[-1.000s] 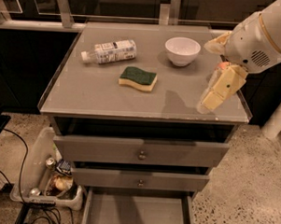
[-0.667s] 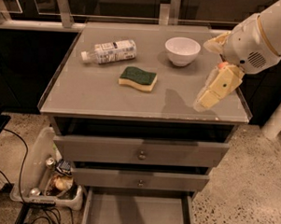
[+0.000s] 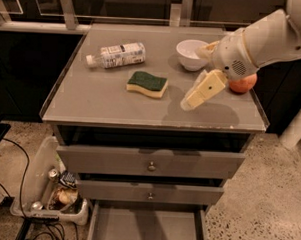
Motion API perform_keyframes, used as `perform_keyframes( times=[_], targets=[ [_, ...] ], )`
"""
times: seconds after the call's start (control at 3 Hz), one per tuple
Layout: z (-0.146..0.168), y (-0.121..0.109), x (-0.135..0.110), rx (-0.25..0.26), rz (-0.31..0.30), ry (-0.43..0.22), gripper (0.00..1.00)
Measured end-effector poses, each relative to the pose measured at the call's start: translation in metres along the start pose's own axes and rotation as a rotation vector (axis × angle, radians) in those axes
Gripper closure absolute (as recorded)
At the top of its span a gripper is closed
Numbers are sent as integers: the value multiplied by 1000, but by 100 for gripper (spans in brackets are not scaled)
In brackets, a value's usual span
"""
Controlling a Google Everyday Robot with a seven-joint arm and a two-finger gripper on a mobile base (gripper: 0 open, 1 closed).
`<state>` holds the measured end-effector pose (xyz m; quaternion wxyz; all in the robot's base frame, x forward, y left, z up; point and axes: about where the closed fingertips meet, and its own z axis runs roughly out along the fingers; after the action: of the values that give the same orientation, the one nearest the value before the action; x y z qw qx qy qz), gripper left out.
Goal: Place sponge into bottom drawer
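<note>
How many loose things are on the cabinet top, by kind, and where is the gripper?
sponge: 1
plastic bottle, lying down: 1
white bowl: 1
round orange-red fruit: 1
Total: 4
The gripper is over the cabinet top, between the sponge and the fruit, not touching the sponge.

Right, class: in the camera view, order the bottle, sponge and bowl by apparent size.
Largest: the bottle.
Then the sponge and the bowl, about alike, so unranked.
The end effector hovers beside the sponge.
</note>
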<state>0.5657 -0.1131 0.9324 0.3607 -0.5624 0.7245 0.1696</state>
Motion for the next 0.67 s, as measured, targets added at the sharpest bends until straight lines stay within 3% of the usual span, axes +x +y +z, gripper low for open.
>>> perform_keyframes(
  times=[0.67],
  targets=[
    [51, -24, 12, -62, 103, -65, 0]
  ],
)
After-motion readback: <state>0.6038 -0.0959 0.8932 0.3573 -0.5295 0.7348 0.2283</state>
